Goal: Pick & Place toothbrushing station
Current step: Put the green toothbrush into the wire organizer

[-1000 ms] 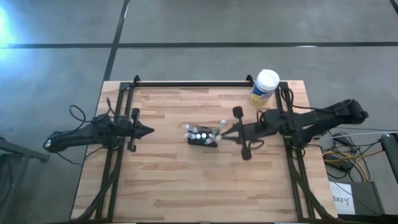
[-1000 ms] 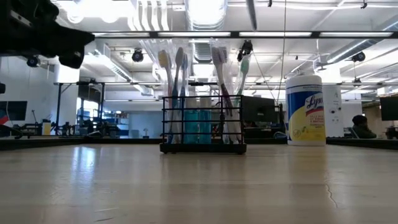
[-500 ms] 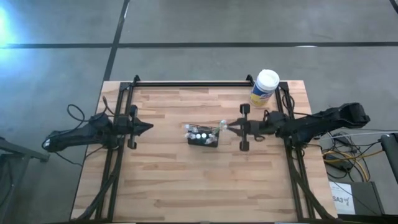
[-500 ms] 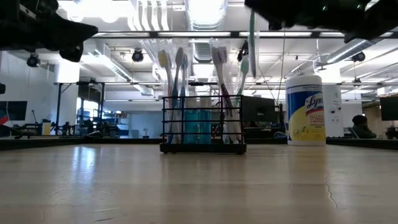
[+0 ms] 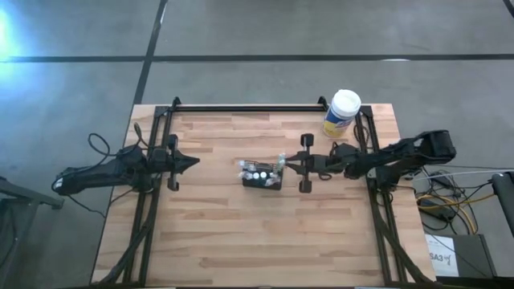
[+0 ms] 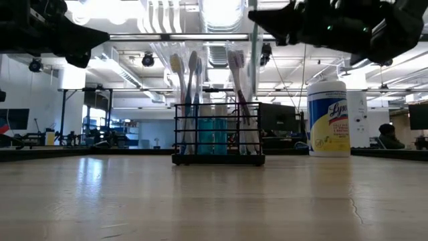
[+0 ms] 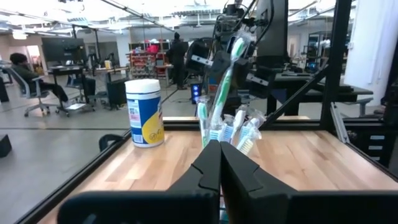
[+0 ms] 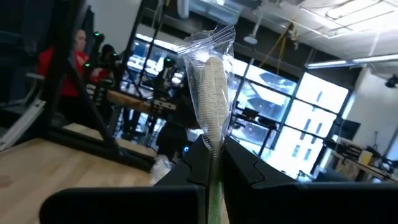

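Note:
The black mesh holder (image 5: 262, 178) stands on the middle of the table, also in the low view (image 6: 217, 137). Several toothbrushes (image 6: 190, 87) stand upright in it, and small white-topped pieces (image 5: 255, 172) show in its top. My right gripper (image 5: 287, 164) is at the holder's right end, raised, and shut on a green toothbrush (image 7: 225, 74). The brush's head sits in a clear wrapper (image 8: 211, 74). My left gripper (image 5: 194, 164) is shut and empty, left of the holder, also seen in its wrist view (image 7: 219, 158). My right gripper pinches the green toothbrush between its two fingers at the neck just below the wrapped head (image 8: 213, 142). The fingers come level from the table's right and lie across the brush. The brush stands near upright, head up. Its lower end (image 7: 213, 121) reaches down among the brushes in the holder.
A large yellow canister with a white lid (image 5: 343, 112) stands at the table's far right corner, also in the low view (image 6: 328, 117). Black frame rails (image 5: 241, 107) run along the table's far, left and right edges. A person (image 7: 18, 68) sits in the room beyond.
My right gripper has gone toward the table's left, up to the holder's right end, keeping hold of the green toothbrush. The brush leaned to the right a second ago. It now stands upright and closer to the other brushes.

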Controlling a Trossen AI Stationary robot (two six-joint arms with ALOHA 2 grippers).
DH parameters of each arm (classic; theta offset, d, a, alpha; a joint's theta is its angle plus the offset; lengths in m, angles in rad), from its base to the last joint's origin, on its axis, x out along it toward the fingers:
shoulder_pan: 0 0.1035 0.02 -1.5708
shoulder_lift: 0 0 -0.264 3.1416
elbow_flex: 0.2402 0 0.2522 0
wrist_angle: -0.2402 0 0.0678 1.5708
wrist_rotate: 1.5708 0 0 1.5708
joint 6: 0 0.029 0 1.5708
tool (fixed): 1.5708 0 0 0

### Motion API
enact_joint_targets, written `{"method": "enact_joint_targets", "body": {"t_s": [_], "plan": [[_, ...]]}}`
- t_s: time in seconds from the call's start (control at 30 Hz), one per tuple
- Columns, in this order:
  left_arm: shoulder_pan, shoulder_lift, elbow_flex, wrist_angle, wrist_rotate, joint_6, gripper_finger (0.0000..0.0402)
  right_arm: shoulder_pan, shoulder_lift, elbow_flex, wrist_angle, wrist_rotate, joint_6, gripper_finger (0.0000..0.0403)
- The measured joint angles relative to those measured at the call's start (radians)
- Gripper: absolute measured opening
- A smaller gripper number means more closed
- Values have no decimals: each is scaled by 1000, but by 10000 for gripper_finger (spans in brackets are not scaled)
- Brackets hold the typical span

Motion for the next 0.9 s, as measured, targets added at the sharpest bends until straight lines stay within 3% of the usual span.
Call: {"method": "enact_joint_targets", "body": {"t_s": [0.33, 0.9], "plan": [[0, 0, 0, 0, -15, -18, 6, -12, 180, 0, 227, 49, 89, 13], [0, 0, 0, -1, -19, -71, 6, -12, 372, -11, 364, 166, 180, 13]]}}
